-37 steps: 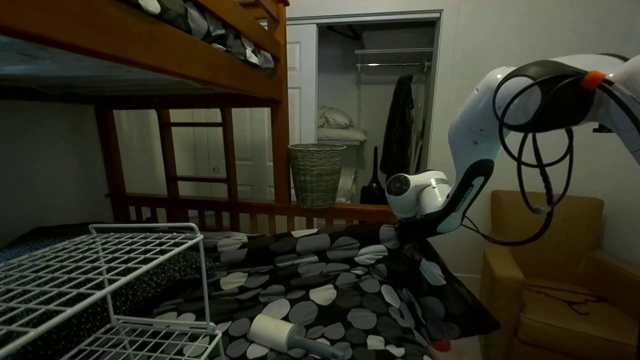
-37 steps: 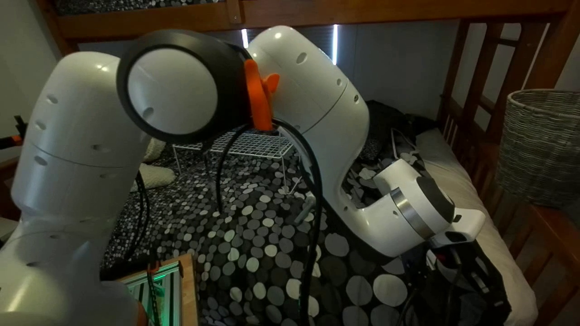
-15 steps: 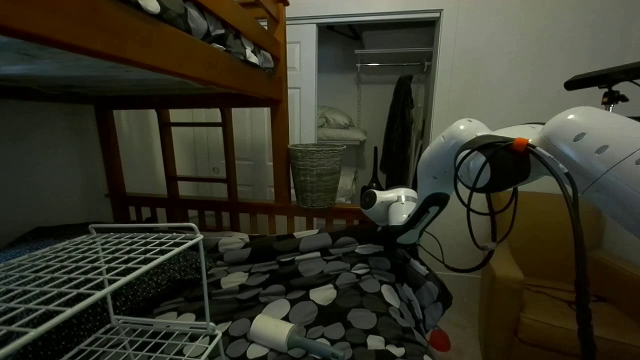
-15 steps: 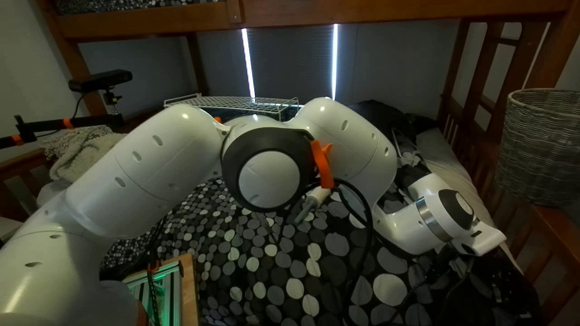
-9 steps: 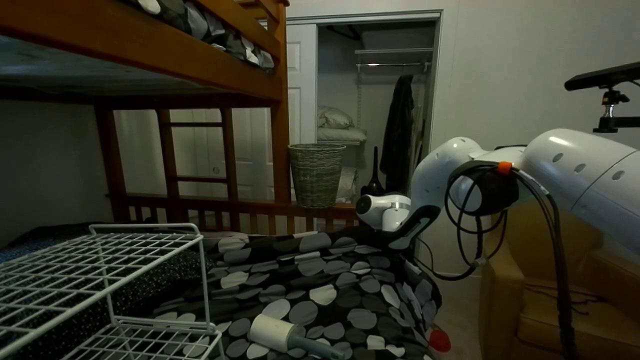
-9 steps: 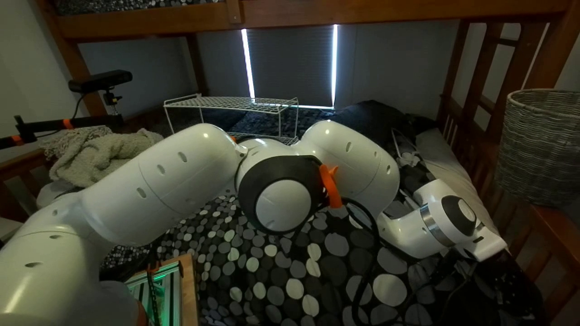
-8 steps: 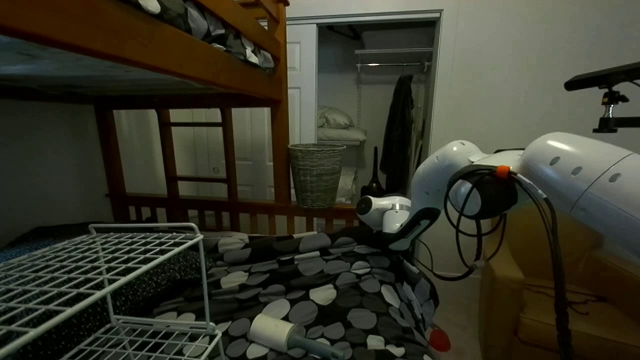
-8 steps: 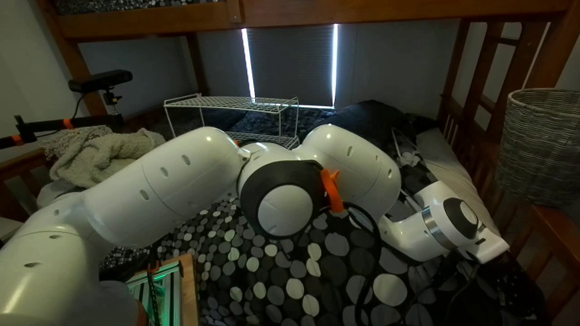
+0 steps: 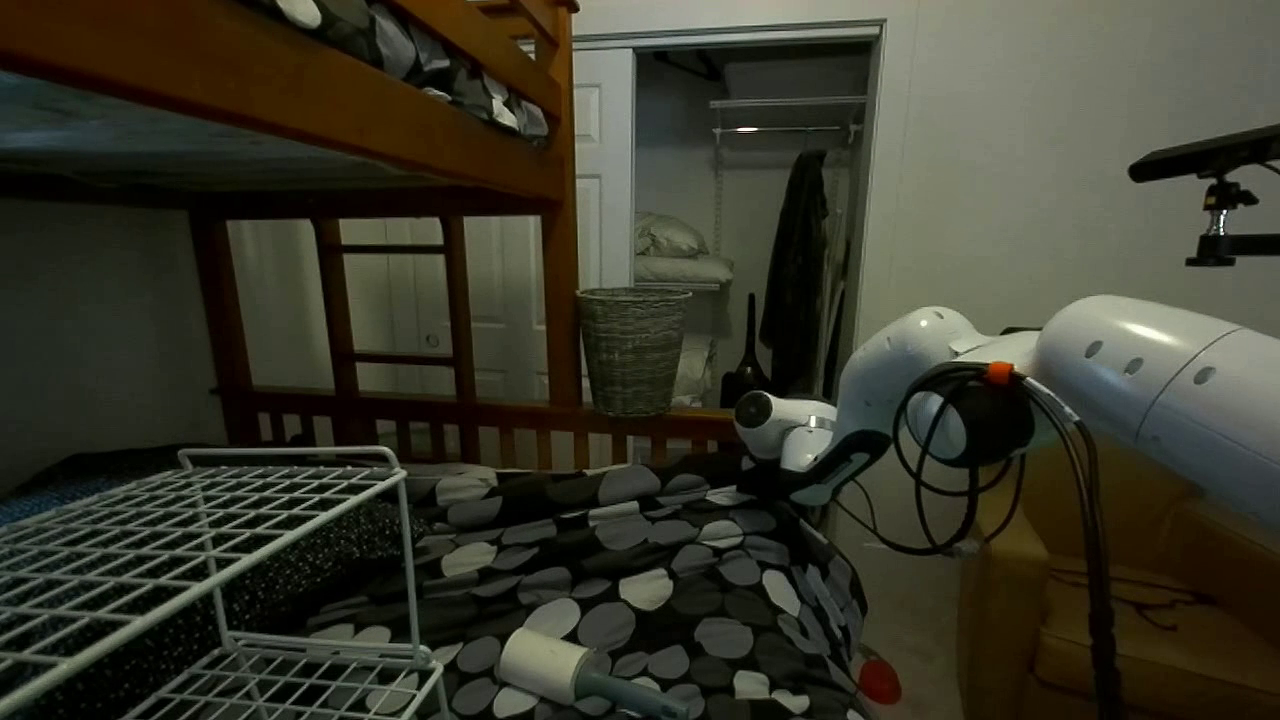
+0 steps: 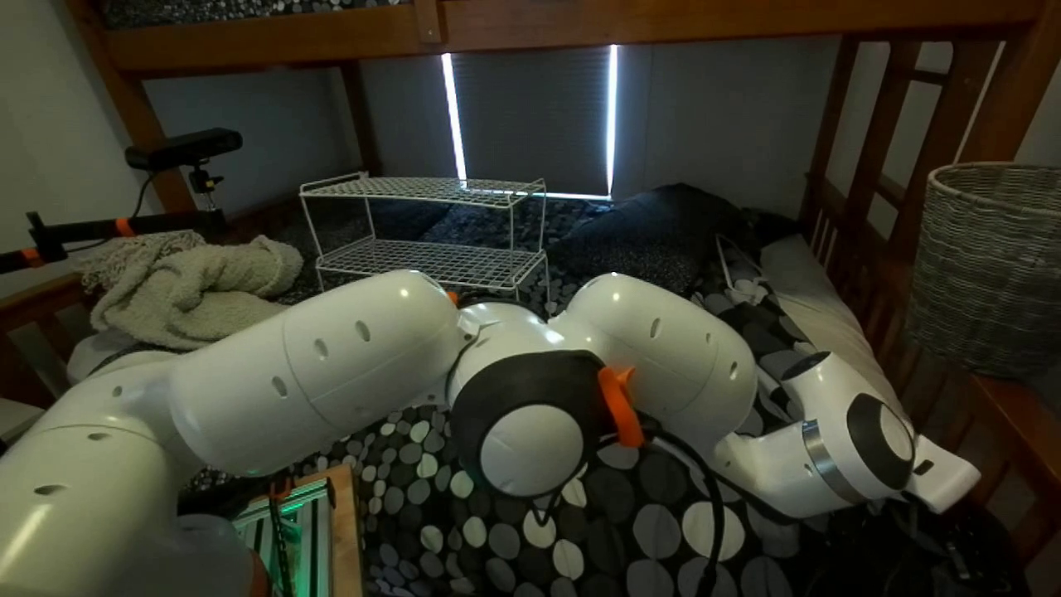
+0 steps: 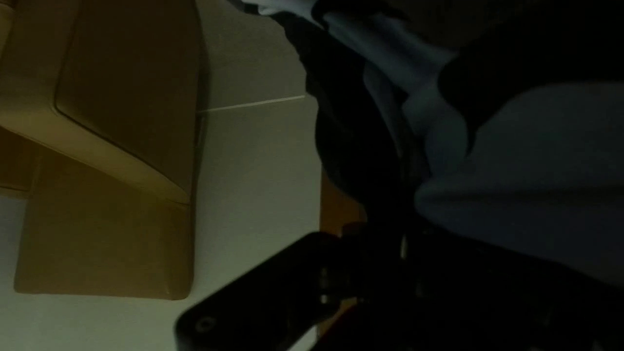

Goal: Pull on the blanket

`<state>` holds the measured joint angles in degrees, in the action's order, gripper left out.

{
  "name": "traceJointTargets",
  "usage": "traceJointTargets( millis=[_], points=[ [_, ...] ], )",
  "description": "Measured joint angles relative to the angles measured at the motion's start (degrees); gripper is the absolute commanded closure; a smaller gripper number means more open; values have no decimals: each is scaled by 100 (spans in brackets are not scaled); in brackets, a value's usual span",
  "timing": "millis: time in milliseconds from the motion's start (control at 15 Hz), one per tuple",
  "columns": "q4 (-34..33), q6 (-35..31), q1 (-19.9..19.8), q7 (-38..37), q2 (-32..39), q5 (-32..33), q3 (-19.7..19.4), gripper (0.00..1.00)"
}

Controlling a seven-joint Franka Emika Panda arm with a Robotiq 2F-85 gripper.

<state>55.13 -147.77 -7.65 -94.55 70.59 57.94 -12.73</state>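
The blanket (image 9: 645, 590), black with grey and white rounded spots, covers the lower bunk in both exterior views (image 10: 506, 539). Its folds hang over the bed's side near the armchair. In the wrist view, dark and grey folds of the blanket (image 11: 536, 136) fill the right side and run down between the fingers. My gripper (image 11: 375, 248) is shut on this dark cloth; the picture is very dark there. In an exterior view the gripper (image 9: 765, 480) is a dark shape low at the blanket's far right edge. In an exterior view (image 10: 920, 531) it is mostly lost against dark cloth under the wrist.
A white wire rack (image 9: 290, 452) and a lint roller (image 9: 545, 665) lie on the blanket. A wicker basket (image 9: 635, 350) stands at the bed's wooden end rail (image 9: 490, 410). A tan armchair (image 9: 1110, 590) stands beside the bed. The upper bunk (image 10: 704, 23) overhangs.
The arm has lowered and reached outward toward the bed's end rail. The blanket's flared side flap has drawn in toward the bed. In the last half second the wrist shifted slightly further and lower.
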Motion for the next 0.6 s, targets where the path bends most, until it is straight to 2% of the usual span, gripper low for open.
traceJointTargets(
  millis=[133,333,600],
  points=[
    [-203,-18,-47,356,109,-318,0,55],
    [-415,-16,-70,854,202,-779,-40,31],
    [-564,-14,-97,1230,184,-805,-23,2]
  ],
)
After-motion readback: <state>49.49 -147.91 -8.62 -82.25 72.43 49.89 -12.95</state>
